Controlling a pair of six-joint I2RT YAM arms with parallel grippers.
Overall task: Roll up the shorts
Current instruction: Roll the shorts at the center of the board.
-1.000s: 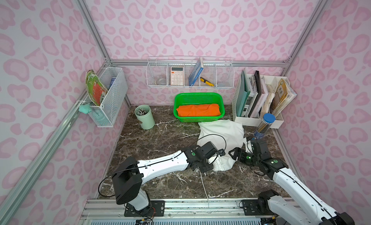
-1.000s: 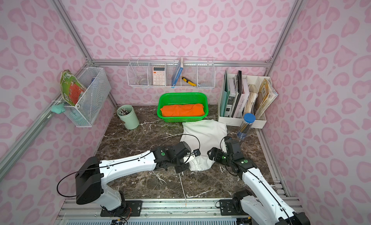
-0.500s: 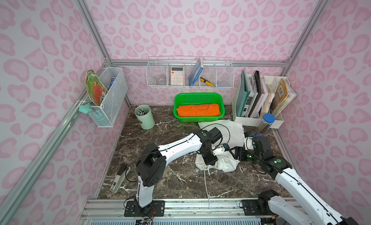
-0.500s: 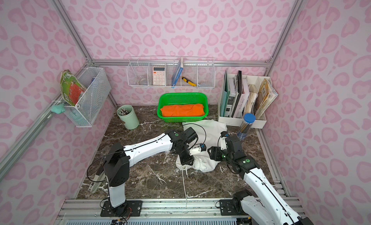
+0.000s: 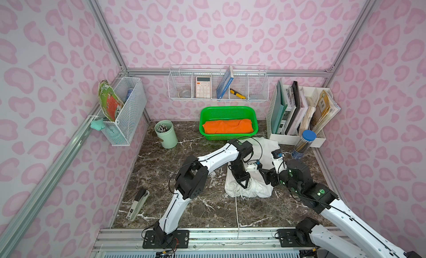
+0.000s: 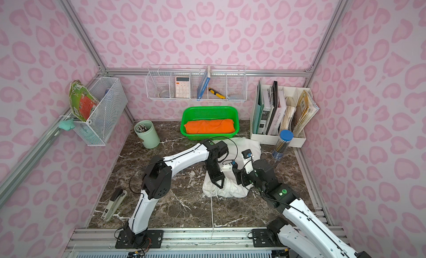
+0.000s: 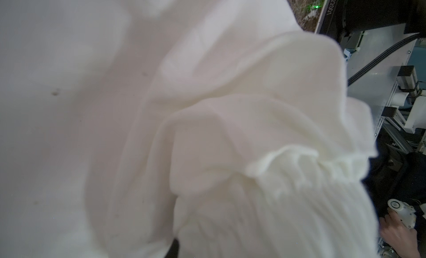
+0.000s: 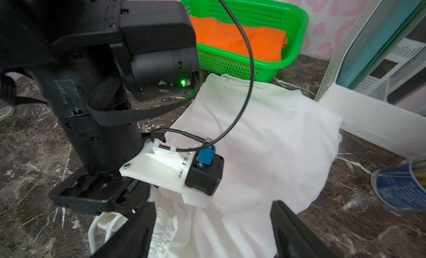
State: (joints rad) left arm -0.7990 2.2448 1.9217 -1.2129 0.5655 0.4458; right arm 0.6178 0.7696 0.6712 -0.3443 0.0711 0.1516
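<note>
The white shorts point(image 5: 253, 192) point(image 6: 230, 192) lie crumpled on the marble right of centre, in front of the green basket. Their drawstring point(image 5: 237, 210) trails to the table's front edge. My left gripper point(image 5: 243, 185) point(image 6: 219, 184) points down at a slant, shut on the gathered waistband at the near end. White cloth point(image 7: 207, 130) fills the left wrist view, and only a dark sliver of one finger point(image 7: 174, 247) shows. My right gripper point(image 5: 265, 176) point(image 8: 212, 209) stands open just right of the left one. Its two fingers straddle the shorts point(image 8: 265, 141) high over the cloth.
Behind the shorts is a green basket point(image 5: 227, 110) holding an orange cloth point(image 5: 228, 126). A clear tube with a blue lid point(image 5: 303, 144) and a white file organiser point(image 5: 299, 139) stand at the right. A mint pen cup point(image 5: 166, 134) and a stapler point(image 5: 138, 203) are on the left.
My left arm has come down a little and now arches over the shorts, gripper turned downward on the waistband. The right gripper has risen away from the cloth.
</note>
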